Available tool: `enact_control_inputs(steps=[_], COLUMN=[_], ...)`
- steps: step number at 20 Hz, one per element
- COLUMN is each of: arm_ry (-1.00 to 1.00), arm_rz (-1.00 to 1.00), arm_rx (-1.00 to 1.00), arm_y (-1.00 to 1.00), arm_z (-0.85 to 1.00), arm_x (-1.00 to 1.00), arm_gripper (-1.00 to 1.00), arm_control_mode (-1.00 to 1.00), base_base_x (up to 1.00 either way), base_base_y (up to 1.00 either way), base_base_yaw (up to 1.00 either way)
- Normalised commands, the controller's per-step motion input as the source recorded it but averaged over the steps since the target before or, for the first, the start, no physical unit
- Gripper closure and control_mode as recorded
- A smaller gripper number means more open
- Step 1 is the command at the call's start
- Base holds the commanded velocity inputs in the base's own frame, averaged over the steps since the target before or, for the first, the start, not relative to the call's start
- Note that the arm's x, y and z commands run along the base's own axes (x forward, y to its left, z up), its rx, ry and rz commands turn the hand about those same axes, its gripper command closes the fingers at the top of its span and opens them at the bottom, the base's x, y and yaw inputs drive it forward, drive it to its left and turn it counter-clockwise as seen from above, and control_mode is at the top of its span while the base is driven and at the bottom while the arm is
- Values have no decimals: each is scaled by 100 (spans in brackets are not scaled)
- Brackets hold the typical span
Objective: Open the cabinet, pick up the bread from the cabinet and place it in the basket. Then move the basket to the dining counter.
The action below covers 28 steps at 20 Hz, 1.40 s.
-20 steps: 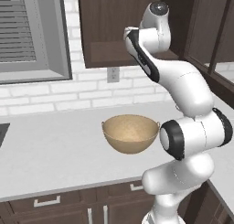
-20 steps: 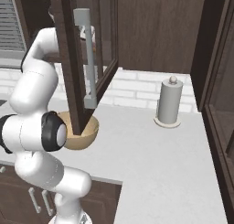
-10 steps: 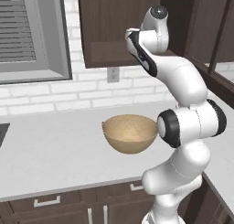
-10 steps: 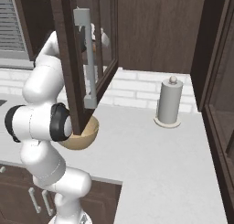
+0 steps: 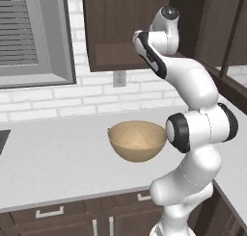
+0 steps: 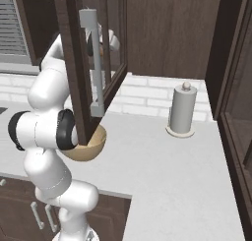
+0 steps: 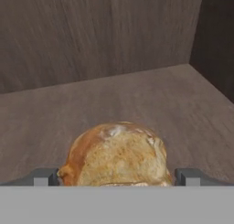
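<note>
The bread (image 7: pixel 116 154), a round golden-brown roll, lies on the wooden shelf inside the cabinet (image 5: pixel 120 28). My gripper (image 7: pixel 116 179) is open with the roll between its two fingertips (image 7: pixel 43 177), one on each side, low against the shelf. The arm reaches up into the cabinet past its open glass door (image 6: pixel 74 63) with the long silver handle (image 6: pixel 93 58). The tan basket (image 5: pixel 137 141) stands on the grey worktop below, seen behind the door's lower edge as basket (image 6: pixel 93 146). The dining counter is out of view.
The cabinet's back wall and right side wall stand close behind the bread. A paper towel roll (image 6: pixel 182 109) stands on the worktop (image 5: pixel 58 158) at the right. A window (image 5: pixel 29 37) and a wall outlet (image 5: pixel 119 78) are at the left. Tall dark cabinets line the right side.
The arm has stretched up and forward, carrying the hand deeper into the cabinet toward the bread. The jaws have stayed wide. Basket and door have not moved.
</note>
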Motion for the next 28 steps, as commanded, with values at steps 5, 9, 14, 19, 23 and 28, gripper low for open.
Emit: enact_control_inputs(steps=[5, 9, 14, 19, 23, 28], arm_ry=[0, -7, -11, -2, 0, 9], arm_rz=[6, 5, 5, 1, 0, 0], arm_rx=[0, 0, 0, 0, 0, 0], arm_y=[0, 0, 4, 11, 0, 6], arm_z=[-34, -10, -12, -18, 6, -4], arm_x=[0, -37, -93, -100, -100, -100], arm_gripper=[100, 100, 100, 100, 100, 100], arm_control_mode=[-100, -100, -100, -100, -100, -100], base_base_x=[0, 0, 0, 0, 0, 0], base_base_y=[0, 0, 0, 0, 0, 0], base_base_yaw=[0, 0, 0, 0, 0, 0])
